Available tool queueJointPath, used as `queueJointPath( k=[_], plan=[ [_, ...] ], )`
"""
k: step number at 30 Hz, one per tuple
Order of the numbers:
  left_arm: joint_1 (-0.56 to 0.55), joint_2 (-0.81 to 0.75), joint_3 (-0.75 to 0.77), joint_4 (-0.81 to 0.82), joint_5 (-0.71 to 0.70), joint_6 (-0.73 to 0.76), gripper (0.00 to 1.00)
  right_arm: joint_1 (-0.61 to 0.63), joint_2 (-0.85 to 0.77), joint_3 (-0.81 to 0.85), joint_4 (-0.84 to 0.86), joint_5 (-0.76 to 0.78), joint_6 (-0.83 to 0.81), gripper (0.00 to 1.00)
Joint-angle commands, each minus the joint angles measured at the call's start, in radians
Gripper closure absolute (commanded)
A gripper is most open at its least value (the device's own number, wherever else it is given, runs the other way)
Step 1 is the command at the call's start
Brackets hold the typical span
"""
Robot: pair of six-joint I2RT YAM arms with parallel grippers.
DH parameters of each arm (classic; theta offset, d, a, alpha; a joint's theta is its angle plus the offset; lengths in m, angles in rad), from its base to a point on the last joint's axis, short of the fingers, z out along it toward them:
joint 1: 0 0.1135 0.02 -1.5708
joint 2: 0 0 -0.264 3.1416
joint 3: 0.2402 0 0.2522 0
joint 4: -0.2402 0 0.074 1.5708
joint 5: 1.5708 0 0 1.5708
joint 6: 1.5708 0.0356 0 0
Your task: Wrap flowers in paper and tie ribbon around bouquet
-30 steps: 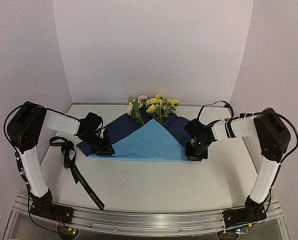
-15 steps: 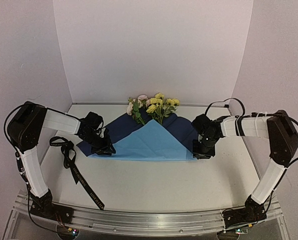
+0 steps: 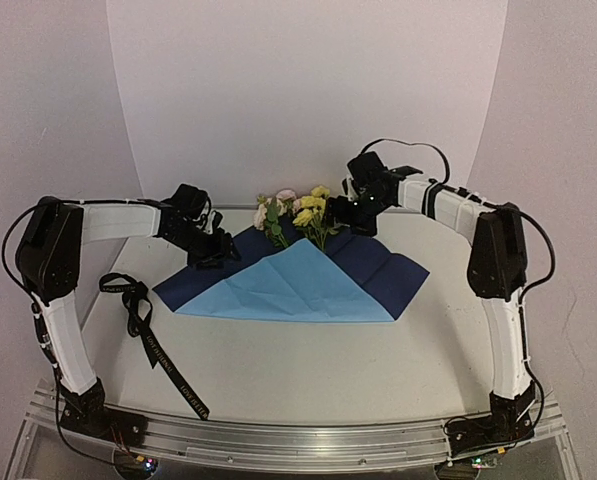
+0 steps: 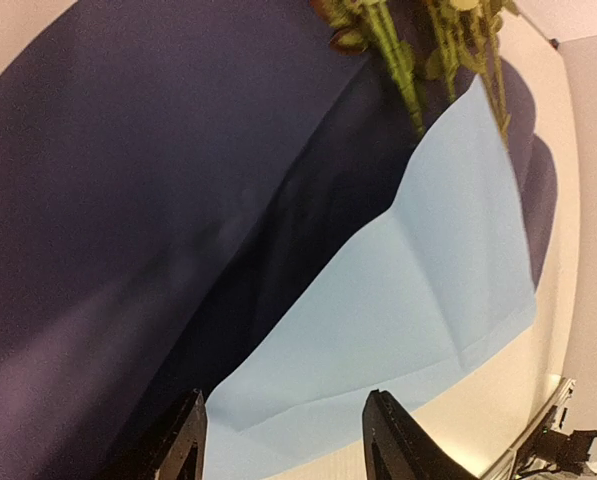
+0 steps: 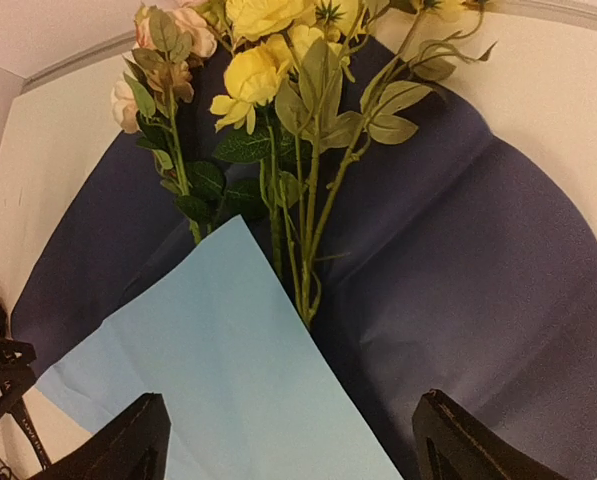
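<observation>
Two arms: both reach out over the far part of the surface [image 3: 328, 370], one on each side of the flowers [image 3: 303, 212].
Left gripper [image 3: 213, 250]: released, its two fingers spread with nothing between them; it hangs over the left navy part of the paper [image 3: 288, 285], and whether it touches the sheet cannot be told.
Right gripper [image 3: 350, 215]: released, jaws wide apart and holding nothing; it hovers just right of the blooms, above the far right part of the sheet.
Paper: lies spread on the surface, navy face up, with a light blue triangle folded over it whose tip points at the flowers; navy shows on the left and right of that triangle.
Flowers: at the far edge of the sheet, yellow and pale pink blooms toward the back wall, green stems running down onto the navy and under the tip of the light blue flap.
Right wrist view: stems and leaves disappear beneath the blue flap's point.
Ribbon [image 3: 138, 320]: black, on the bare surface left of the paper and apart from it, looped at its far end, its tail trailing toward the near edge.
</observation>
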Motion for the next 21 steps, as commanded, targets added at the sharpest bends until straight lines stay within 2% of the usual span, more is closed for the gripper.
queueJointPath(
  k=[1, 7, 12, 21],
  plan=[
    [0.033, 0.066, 0.119, 0.011, 0.081, 0.049, 0.41, -0.056, 0.135, 0.147, -0.058, -0.167, -0.059, 0.11],
    [0.051, 0.269, 0.364, -0.005, 0.223, 0.121, 0.33, -0.063, 0.190, 0.152, -0.046, -0.302, -0.063, 0.10],
    [0.049, 0.442, 0.569, -0.055, 0.338, 0.121, 0.30, -0.062, 0.127, 0.018, 0.017, -0.324, -0.042, 0.10],
    [0.012, 0.580, 0.708, -0.074, 0.488, 0.096, 0.28, -0.061, 0.076, -0.073, 0.064, -0.338, -0.018, 0.11]
  ],
)
